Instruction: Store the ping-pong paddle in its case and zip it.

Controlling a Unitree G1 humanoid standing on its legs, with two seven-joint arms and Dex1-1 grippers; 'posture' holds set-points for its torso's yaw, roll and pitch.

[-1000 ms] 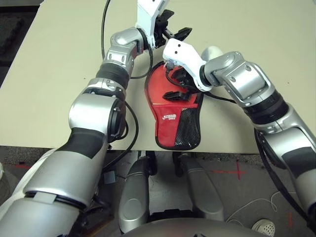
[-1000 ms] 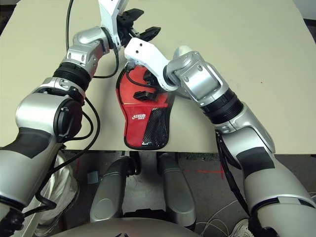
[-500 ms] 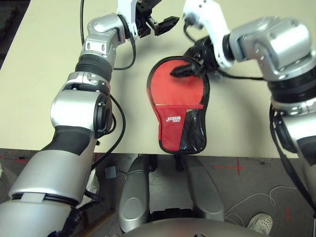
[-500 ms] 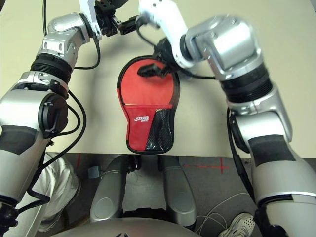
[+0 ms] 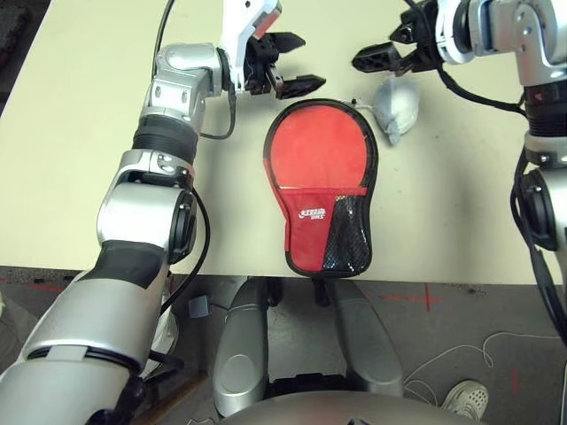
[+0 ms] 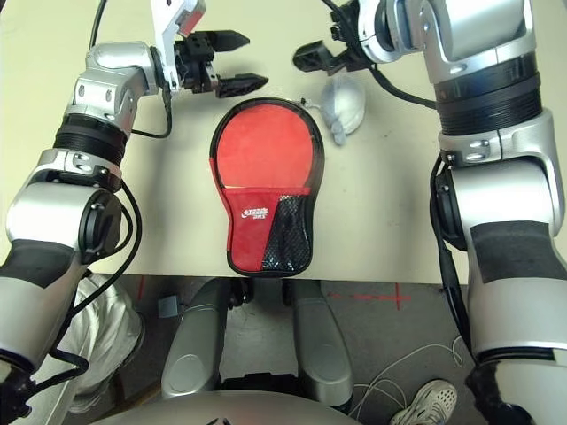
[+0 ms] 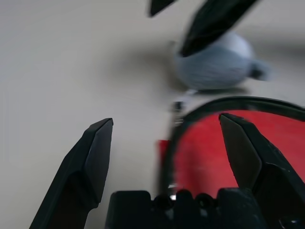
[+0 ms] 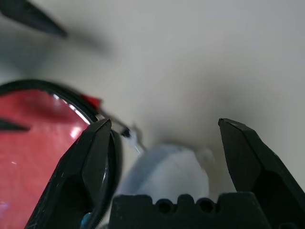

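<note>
Left eye view showed the case (image 5: 321,181) lying flat on the table (image 5: 89,133), its round red end away from the robot and its narrow end, with the black mesh pocket (image 5: 347,235) and small white logo, near the table's front edge. Black zip trim ran around its outline. Whether the paddle was inside could not be told. Just beside the round end, on the robot's right, lay a grey fuzzy pouch (image 5: 395,106), close to the case's rim.

Beyond the round end, the left gripper (image 5: 288,64) hung over the table to the left of the case, its two black fingers spread wide and holding nothing. The right gripper (image 5: 383,55) hung above the pouch, apart from the case, its fingers likewise spread wide and empty. In the right wrist view the pouch (image 8: 167,169) sat between that gripper's fingers, next to the case's black rim.
</note>
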